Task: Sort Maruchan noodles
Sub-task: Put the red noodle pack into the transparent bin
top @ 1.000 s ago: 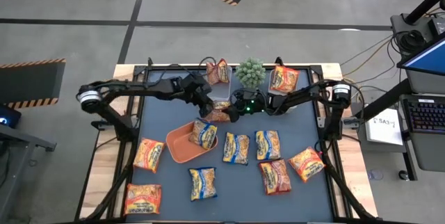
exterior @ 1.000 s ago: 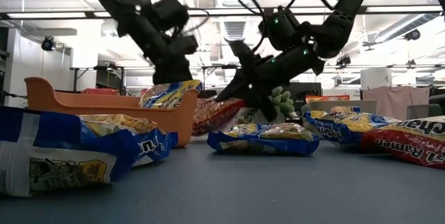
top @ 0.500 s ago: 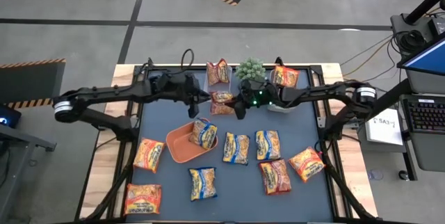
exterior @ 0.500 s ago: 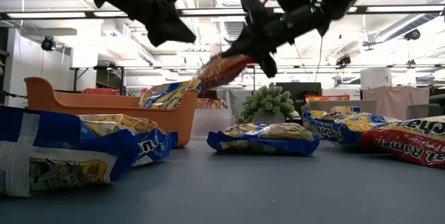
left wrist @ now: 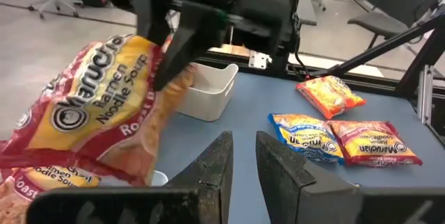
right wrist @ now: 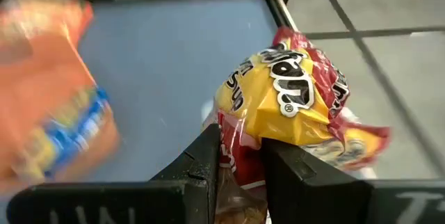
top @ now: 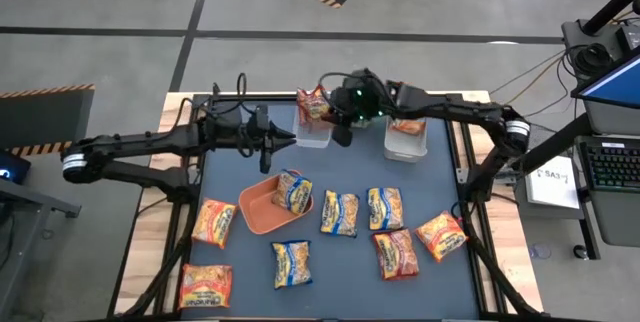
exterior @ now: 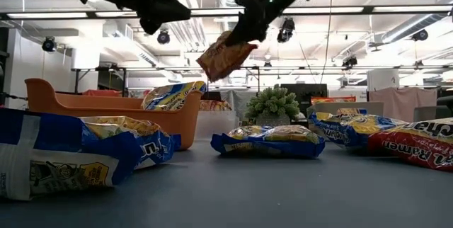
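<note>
On the table point(top: 445, 272) lie 8 noodle packets point(top: 340, 212).

You've got one red-yellow Maruchan packet point(exterior: 225, 56) hanging tilted in the air at 12 o'clock, over the clear tub point(top: 314, 132). One blue-yellow packet point(top: 293, 191) leans in the orange tray point(top: 262, 214); others point(top: 339, 213) lie flat from 3 to 8 o'clock.

Two clear tubs point(top: 405, 140) sit at the back of the table point(top: 230, 292), one directly below the right end effector point(top: 338, 130), the other just beside it. An orange tray point(top: 262, 209) lies nearer the front, below the left end effector point(top: 290, 138).
</note>
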Tool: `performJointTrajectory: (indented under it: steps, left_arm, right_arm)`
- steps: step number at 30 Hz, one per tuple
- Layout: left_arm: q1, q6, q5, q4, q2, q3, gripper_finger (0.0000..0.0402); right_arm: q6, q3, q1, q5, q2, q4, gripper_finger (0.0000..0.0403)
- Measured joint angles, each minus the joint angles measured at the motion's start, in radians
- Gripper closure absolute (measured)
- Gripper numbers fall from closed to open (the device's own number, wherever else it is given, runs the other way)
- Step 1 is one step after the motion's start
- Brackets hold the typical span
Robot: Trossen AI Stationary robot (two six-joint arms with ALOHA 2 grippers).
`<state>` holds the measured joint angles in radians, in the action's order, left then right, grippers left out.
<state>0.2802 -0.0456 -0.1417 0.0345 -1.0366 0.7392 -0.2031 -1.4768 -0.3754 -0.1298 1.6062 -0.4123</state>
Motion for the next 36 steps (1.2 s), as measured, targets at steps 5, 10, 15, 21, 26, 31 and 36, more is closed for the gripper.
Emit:
performJointTrajectory:
  steps: [5, 10, 15, 21, 26, 31, 36]
  left_arm:
    - [0.0, 0.001, 0.0, -0.001, 0.016, -0.004, 0.0355]
    - [-0.004, 0.008, 0.0, 0.009, 0.038, -0.004, 0.0355]
    - [-0.005, 0.028, 0.0, 0.007, 0.068, -0.004, 0.0355]
    - [-0.005, 0.047, 0.0, 0.007, 0.081, -0.009, 0.0355]
    - [-0.005, 0.049, 0.0, 0.009, 0.076, -0.009, 0.0355]
    - [-0.005, 0.055, 0.0, 0.01, 0.075, -0.013, 0.0355]
    - [-0.005, 0.06, 0.0, 0.011, 0.074, -0.015, 0.0355]
  right_arm:
    - [-0.278, -0.167, -0.032, 0.001, 0.133, -0.115, 0.0332]
    - [-0.482, -0.306, -0.047, 0.01, 0.269, -0.251, 0.0332]
    - [-0.597, -0.437, -0.048, 0.115, 0.387, -0.405, 0.0332]
    - [-0.682, -0.582, -0.048, 0.241, 0.516, -0.539, 0.0333]
    - [-0.733, -0.646, -0.046, 0.262, 0.574, -0.584, 0.0333]
    - [-0.787, -0.652, -0.046, 0.261, 0.581, -0.588, 0.0333]
    - [-0.807, -0.652, -0.046, 0.261, 0.58, -0.565, 0.0327]
